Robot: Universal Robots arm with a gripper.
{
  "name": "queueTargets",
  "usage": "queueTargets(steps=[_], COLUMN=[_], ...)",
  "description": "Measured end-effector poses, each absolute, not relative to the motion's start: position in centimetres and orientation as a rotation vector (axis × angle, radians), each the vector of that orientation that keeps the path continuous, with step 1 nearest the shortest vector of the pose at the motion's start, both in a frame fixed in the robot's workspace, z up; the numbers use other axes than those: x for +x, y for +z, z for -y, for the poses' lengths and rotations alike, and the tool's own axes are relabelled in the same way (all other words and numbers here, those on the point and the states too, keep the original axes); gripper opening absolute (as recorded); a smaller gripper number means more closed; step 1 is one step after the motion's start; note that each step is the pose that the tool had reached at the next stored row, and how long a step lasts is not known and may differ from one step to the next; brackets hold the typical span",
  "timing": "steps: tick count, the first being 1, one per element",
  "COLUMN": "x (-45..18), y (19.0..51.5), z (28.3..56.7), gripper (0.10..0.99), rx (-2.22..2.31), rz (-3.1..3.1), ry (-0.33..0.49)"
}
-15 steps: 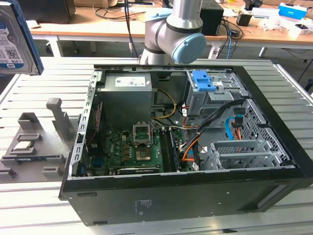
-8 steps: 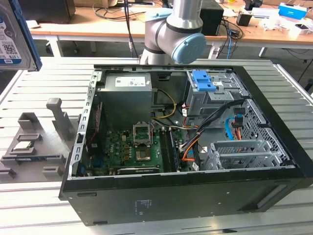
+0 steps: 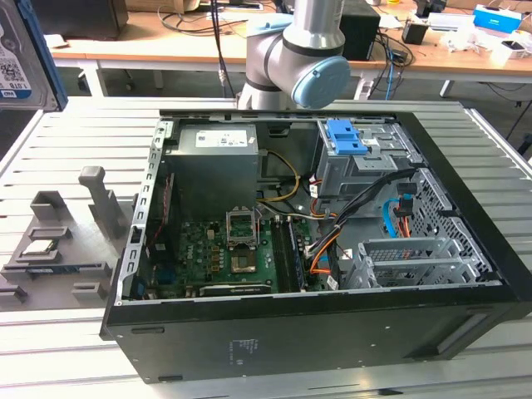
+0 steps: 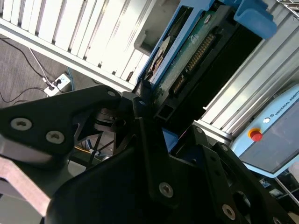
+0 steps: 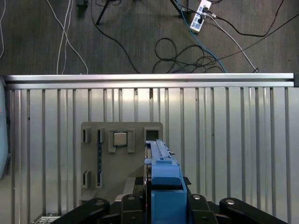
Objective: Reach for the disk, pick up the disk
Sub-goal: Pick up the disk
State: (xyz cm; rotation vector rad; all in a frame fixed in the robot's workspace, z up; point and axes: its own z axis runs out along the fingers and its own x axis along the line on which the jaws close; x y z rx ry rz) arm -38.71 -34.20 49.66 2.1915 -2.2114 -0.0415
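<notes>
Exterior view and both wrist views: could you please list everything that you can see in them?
disk: one, silver-black with blue rails, held up at the exterior view's upper left
computer case: one, black, open, on the table
bracket: one, blue, inside the case at its far side
fixture: one, grey, on the table to the exterior view's left of the case
chip: one, silver, seated in the fixture
table: one, silver, slatted
power strip: one, white, on the floor among cables
pendant: one, pale blue with a red button, beside the table
arm: one, grey with pale blue caps, behind the case
gripper: one, black, fingers shut on the disk
</notes>
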Motion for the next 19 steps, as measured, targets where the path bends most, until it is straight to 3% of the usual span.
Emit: queueTargets(steps=[19], x=[-32.9], y=[49.7], z=[34.2], gripper=[0.369], rx=[2.19], rz=[2.21], ry=[-0.04])
